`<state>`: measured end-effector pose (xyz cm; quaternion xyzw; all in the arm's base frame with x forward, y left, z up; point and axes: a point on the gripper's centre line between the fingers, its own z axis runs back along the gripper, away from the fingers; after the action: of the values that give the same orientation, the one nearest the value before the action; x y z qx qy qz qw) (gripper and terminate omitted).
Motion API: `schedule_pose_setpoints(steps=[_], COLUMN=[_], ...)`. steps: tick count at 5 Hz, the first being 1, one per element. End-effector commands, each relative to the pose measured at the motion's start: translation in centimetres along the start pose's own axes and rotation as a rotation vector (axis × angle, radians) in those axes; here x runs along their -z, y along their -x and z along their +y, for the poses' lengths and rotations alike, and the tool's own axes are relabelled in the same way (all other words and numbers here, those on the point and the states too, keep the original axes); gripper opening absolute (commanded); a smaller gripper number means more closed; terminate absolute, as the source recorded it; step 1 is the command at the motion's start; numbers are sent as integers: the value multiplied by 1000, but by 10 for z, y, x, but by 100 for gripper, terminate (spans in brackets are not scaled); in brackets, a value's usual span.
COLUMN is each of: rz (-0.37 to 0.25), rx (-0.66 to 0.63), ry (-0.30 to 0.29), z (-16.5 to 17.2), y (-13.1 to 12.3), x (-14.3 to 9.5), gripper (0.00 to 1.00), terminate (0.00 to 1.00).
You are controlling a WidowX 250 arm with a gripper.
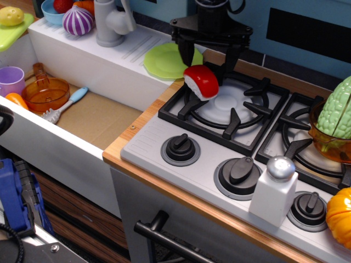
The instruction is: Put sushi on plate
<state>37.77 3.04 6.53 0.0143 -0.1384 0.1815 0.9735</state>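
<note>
The sushi [202, 82], a red top on a white base, lies tilted on the back-left corner of the left burner grate [230, 107]. My gripper [207, 61] is open just above and behind it. Its two black fingers [185, 52] stand wide apart to either side and do not touch the sushi. The lime-green plate [162, 61] lies flat on the white ledge to the left of the stove. The left finger hides its right edge. The sushi is to the right of the plate, off it.
Behind the sink stand a grey faucet [109, 22] and a purple striped onion [78, 21]. The sink holds an orange bowl [46, 93], a spatula [66, 104] and a purple cup [11, 79]. A salt shaker [274, 192] stands by the knobs. A green cabbage [337, 112] sits at the right.
</note>
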Motion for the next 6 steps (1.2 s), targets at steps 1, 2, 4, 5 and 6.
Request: schedule_pose_setpoints(steps=[1, 2, 4, 5, 6], rz=[-29, -33, -29, -8, -27], rx=[-5, 0, -52, -77, -92], ry=[-19, -58, -1, 54, 41], z=[0, 1, -2, -2, 3], y=[-8, -7, 8, 16, 30], x=[-18, -29, -10, 6, 12], gripper=[100, 100, 100, 100, 0], terminate=[0, 0, 0, 0, 0])
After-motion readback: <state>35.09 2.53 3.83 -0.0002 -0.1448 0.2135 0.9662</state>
